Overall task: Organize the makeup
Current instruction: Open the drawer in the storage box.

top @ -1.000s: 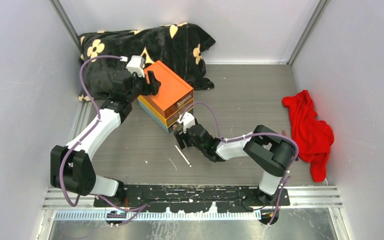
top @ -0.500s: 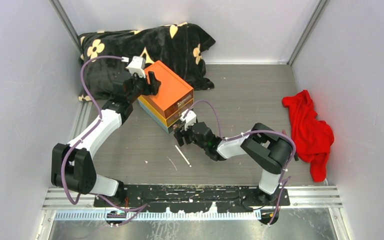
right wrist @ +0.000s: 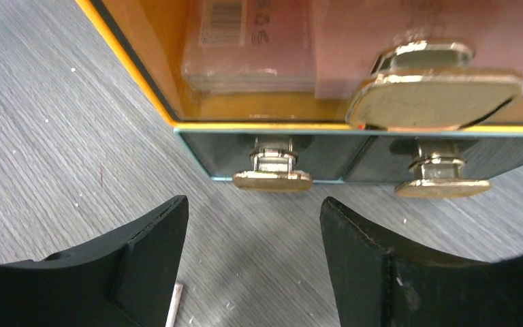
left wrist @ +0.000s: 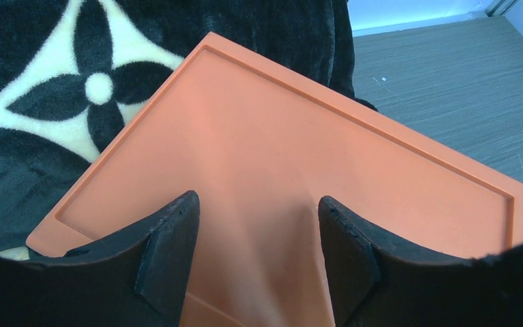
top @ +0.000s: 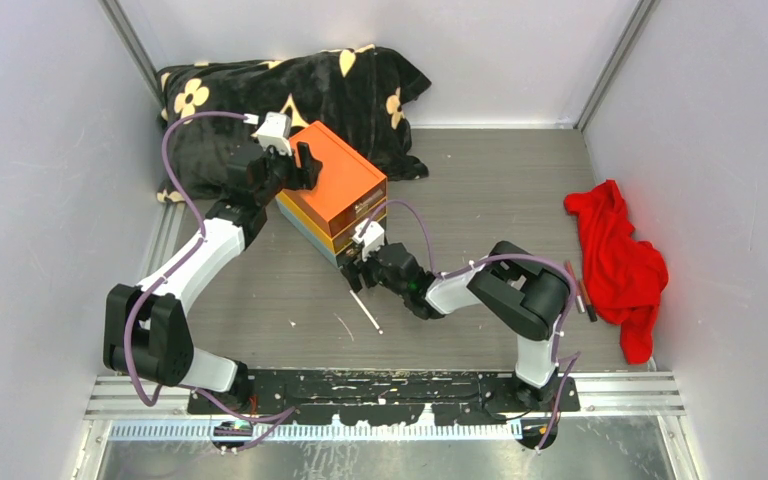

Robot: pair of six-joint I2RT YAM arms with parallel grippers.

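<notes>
The orange box with clear drawers [top: 338, 188] stands at the back left of the table. My left gripper [top: 300, 166] is open and rests over the box's orange lid [left wrist: 279, 157], holding nothing; it shows in the left wrist view [left wrist: 255, 218]. My right gripper [top: 358, 268] is open and empty, low at the box's front; it shows in the right wrist view [right wrist: 252, 221]. It faces the gold knob [right wrist: 272, 179] of a dark bottom drawer. A flat pink palette [right wrist: 245, 48] lies inside the clear drawer above. A thin white stick [top: 366, 311] lies on the table by the right gripper.
A black blanket with cream flowers [top: 290, 95] lies behind the box. A red cloth [top: 615, 262] is heaped at the right, with two slim sticks [top: 578, 288] beside it. A second knob [right wrist: 442, 186] and a larger one [right wrist: 436, 95] are to the right.
My right gripper has moved a little left and closer to the box's bottom drawers. The left arm has not moved.
</notes>
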